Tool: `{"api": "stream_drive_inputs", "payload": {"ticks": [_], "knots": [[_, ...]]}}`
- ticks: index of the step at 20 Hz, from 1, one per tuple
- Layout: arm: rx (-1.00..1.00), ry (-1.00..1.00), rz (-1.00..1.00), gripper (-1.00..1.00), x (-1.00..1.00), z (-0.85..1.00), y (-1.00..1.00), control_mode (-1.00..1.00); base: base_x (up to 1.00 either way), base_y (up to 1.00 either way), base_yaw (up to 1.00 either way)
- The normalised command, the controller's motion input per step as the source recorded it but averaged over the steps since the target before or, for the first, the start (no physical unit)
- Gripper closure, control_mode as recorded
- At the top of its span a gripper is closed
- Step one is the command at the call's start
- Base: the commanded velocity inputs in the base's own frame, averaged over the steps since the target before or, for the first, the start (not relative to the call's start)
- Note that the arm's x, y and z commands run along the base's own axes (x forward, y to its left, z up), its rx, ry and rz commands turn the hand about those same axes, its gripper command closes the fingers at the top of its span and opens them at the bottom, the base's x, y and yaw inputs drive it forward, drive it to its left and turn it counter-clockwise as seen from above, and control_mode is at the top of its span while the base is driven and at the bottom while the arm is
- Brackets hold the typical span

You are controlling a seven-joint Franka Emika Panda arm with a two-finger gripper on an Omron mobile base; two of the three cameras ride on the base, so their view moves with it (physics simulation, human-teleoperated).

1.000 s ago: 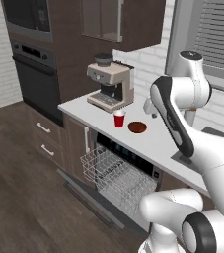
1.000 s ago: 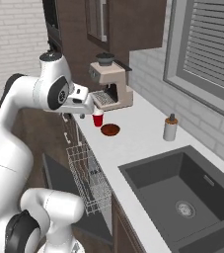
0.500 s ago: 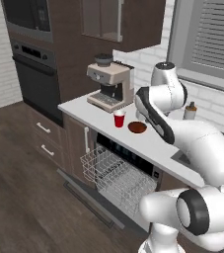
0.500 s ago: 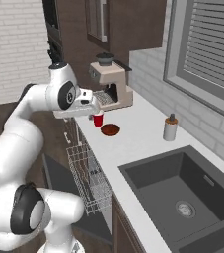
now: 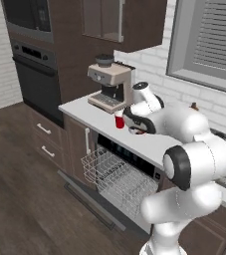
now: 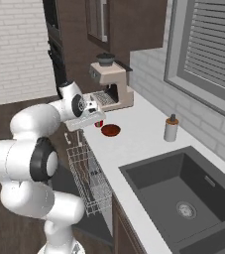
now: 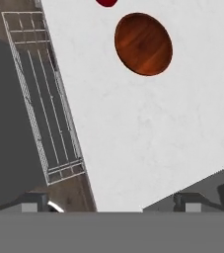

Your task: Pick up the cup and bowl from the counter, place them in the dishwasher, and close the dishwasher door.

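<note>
The dishwasher [image 5: 122, 182] stands open under the white counter [image 6: 139, 144], its door [image 5: 92, 204] dropped flat and the wire rack [image 6: 86, 178] pulled out and bare — nothing is loaded yet, as far as the views show. Both dishes sit on the counter in front of the coffee machine [image 5: 109, 87]: the reddish-brown bowl [image 7: 143, 44] and, just beside it, the red cup [image 5: 118, 121]. The gripper [image 6: 84, 120] hovers above the counter near the bowl, jaws spread wide and empty. I judge the whole task remains — two picks, two placements, then closing the door.
</note>
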Motion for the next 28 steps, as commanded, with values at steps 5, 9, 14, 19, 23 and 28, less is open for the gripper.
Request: {"api": "stream_drive_inputs", "payload": {"ticks": [5, 9, 14, 19, 23, 28], "knots": [[-0.03, 0.0, 0.08, -1.0, 0.73, -0.48, -0.05, -1.0, 0.0, 0.0, 0.0], [-0.01, 0.0, 0.04, -1.0, 0.6, -0.31, -0.03, -1.0, 0.0, 0.0, 0.0], [-0.01, 0.0, 0.02, -1.0, 0.48, -0.48, -0.05, -1.0, 0.0, 0.0, 0.0], [-0.01, 0.0, 0.02, -1.0, 0.36, -0.4, -0.06, -1.0, 0.0, 0.0, 0.0], [-0.02, 0.0, 0.01, -1.0, 0.41, -0.28, -0.03, -1.0, 0.0, 0.0, 0.0], [0.0, 0.0, 0.01, -1.0, 0.47, -0.23, -0.02, -1.0, 0.0, 0.0, 0.0]]}}
